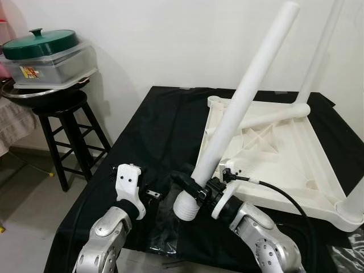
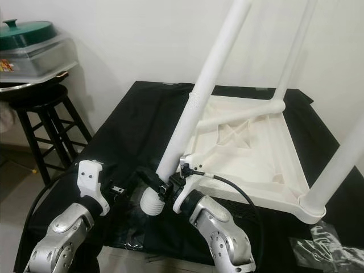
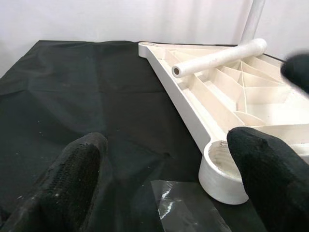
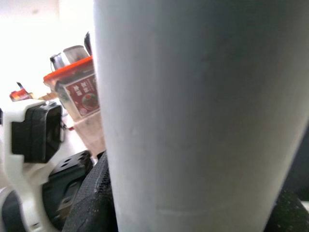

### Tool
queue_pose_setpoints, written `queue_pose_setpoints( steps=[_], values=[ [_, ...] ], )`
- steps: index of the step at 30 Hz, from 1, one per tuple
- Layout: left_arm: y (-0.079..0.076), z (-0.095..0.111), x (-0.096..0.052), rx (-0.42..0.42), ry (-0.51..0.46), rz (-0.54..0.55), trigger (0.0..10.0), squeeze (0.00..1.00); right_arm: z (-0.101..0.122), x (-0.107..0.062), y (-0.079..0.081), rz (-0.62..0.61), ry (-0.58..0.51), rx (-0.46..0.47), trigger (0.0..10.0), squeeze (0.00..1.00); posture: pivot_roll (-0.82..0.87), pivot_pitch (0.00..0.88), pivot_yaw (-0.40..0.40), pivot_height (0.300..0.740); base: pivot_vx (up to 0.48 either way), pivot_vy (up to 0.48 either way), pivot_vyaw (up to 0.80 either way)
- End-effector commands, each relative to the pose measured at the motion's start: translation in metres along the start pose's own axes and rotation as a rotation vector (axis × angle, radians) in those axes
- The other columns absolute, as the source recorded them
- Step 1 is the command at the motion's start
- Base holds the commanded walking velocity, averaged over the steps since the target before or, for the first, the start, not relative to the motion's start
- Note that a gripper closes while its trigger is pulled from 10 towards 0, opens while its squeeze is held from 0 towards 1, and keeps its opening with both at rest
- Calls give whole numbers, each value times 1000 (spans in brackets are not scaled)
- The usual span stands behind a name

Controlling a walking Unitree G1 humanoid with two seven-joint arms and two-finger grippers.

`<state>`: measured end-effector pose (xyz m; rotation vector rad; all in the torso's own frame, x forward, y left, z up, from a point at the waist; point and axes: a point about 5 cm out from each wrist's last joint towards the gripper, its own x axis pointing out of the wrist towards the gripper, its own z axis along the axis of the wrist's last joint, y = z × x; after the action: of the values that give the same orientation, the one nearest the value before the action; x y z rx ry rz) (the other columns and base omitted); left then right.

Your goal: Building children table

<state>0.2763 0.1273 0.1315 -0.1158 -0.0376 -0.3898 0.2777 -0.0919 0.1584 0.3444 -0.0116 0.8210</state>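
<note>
The right gripper (image 1: 196, 190), at the bottom centre of the frame, has its fingers closed around a long white table leg (image 1: 242, 105) near its ribbed lower end, tilted up toward the upper right. The empty corner socket (image 3: 222, 169) of the upturned tabletop (image 1: 284, 153) lies just beside it on the black-covered desk (image 1: 148, 131). So long a lever could twist in the grip and miss the socket or shove the tabletop. The left gripper (image 1: 149, 194) hangs open, holding nothing.

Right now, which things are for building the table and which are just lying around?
For the job: tabletop, leg held in the right gripper, loose leg lying on the tabletop, left gripper.
Lying about: stool, green pot, plastic wrap.
</note>
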Motion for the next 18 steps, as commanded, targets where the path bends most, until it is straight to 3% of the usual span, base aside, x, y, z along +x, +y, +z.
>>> queue_pose_setpoints(
  steps=[1,11,18],
  values=[
    [6,5,-1,43,-11,22,10000,0,7,7,0,23,-10,-60,10000,0,-9,0,4,740,0,0,0],
    [11,21,-10,103,-49,73,10000,0,43,30,-14,105,-36,-178,10000,0,45,0,-28,740,0,0,0],
    [16,27,-19,102,-41,75,10000,0,49,30,-15,147,17,-263,10000,0,46,48,-20,740,0,0,0]
  ],
)
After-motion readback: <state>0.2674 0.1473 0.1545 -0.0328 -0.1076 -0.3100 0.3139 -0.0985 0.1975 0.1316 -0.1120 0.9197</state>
